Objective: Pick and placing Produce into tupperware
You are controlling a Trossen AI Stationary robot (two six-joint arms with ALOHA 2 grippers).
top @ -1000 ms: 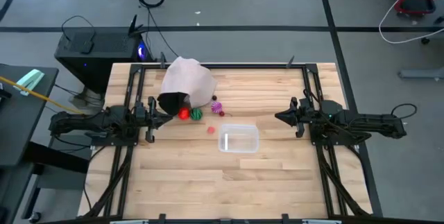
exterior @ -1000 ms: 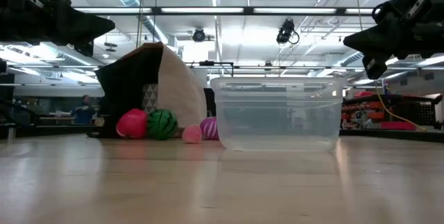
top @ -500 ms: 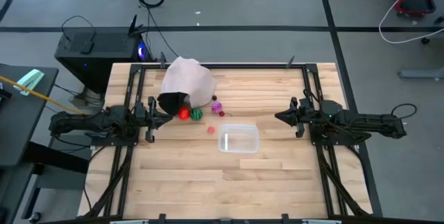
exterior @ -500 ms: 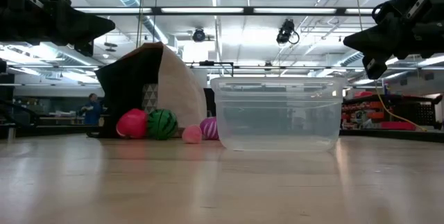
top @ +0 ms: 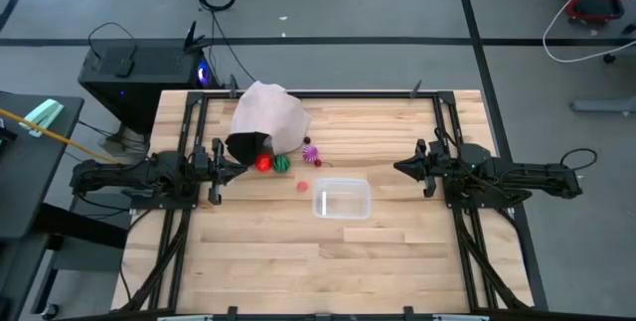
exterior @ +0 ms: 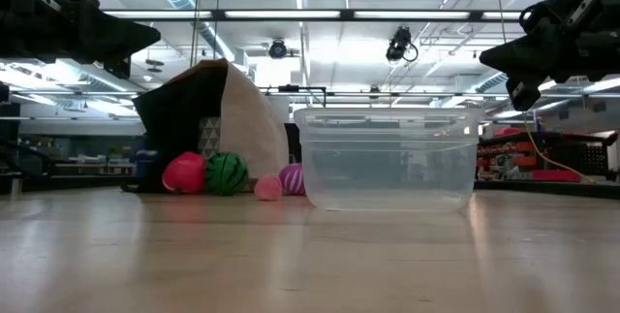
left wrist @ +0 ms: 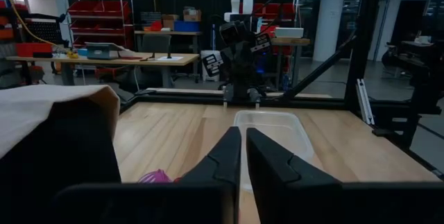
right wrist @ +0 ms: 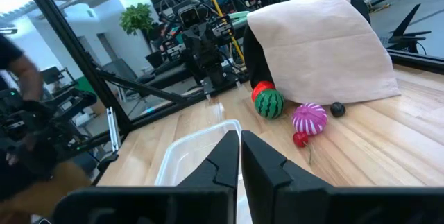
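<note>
Starting on the left, the left gripper [top: 238, 166] hangs above the table, fingers pinched together on nothing, just beside the open mouth of the pale bag [top: 270, 115]. The produce sits there: red one [top: 263, 163], green one [top: 281, 164], striped magenta one [top: 314, 154], plus a tiny dark thing [top: 307, 141], maybe a berry. Next, the clear tupperware [top: 343, 202] looks empty. Far right, the right gripper [top: 400, 168] hovers closed, empty too.

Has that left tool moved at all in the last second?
No. In the high view the left tool sits just left of the paper bag's dark opening, same as before.
</note>
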